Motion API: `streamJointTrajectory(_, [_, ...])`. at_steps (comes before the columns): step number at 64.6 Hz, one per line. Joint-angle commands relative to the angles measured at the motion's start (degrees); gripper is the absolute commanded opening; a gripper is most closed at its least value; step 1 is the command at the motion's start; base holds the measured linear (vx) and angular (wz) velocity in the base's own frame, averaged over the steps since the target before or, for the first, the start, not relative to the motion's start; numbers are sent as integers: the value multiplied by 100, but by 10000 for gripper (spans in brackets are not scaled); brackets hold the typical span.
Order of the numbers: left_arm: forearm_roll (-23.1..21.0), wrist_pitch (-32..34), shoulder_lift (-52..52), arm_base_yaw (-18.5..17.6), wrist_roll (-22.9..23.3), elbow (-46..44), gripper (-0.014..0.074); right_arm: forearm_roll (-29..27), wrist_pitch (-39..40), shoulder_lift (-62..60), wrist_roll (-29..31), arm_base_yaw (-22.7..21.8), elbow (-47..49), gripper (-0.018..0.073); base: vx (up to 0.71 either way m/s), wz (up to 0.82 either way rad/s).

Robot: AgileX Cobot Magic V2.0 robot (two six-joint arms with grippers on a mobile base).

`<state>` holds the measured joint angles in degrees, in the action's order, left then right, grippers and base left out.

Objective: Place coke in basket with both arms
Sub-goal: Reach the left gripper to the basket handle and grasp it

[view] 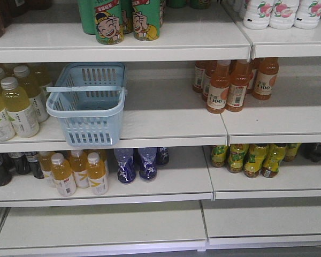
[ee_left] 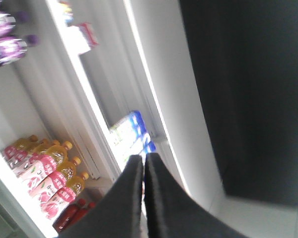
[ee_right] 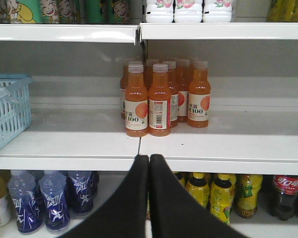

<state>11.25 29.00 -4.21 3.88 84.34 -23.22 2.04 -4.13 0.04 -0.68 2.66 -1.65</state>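
Observation:
The pale blue basket (view: 92,133) stands on the middle shelf, left of centre, with its flat handle lying across the rim. Its corner also shows at the left edge of the right wrist view as the basket (ee_right: 7,106). Coke (ee_right: 287,191) bottles, dark with red labels, white script and red caps, stand at the far right of the lower shelf. My right gripper (ee_right: 149,156) is shut and empty, in front of the middle shelf's edge, well left of the coke. My left gripper (ee_left: 144,157) is shut and empty, turned toward another shelf unit. Neither arm shows in the front view.
Orange juice bottles (view: 232,83) stand on the middle shelf to the right, yellow drink bottles (view: 13,104) left of the basket. Below are blue bottles (view: 136,163), orange bottles (view: 77,171) and yellow-green bottles (view: 251,159). Green cans (view: 123,19) stand on the top shelf.

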Motion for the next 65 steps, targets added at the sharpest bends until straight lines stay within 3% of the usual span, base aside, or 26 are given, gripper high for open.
streamJointTrajectory(1, [999,213,-632,-31,202,-625,21,43,413,99,13,-36,-31,-10,0,0])
streamJointTrajectory(12, [2107,664,-1799,-31,1278,-996,122,43,413,99,13,-36,-31,-10,0,0])
streamJointTrajectory(22, [2614,886,-2910,-31,2106,-996,277,43,413,99,13,-36,-31,-10,0,0])
streamJointTrajectory(31, [2649,969,-3895,-31,2215,-996,411,43,413,99,13,-36,-31,-10,0,0])
streamJointTrajectory(38, [2651,1045,-4645,-31,2221,-996,465,43,413,99,13,-36,-31,-10,0,0])
streamJointTrajectory(59, [2561,2192,-6847,-31,2515,-996,472,43,413,99,13,-36,-31,-10,0,0])
streamJointTrajectory(65, [2168,2561,-7438,-31,2507,-996,472,43,413,99,13,-36,-31,-10,0,0])
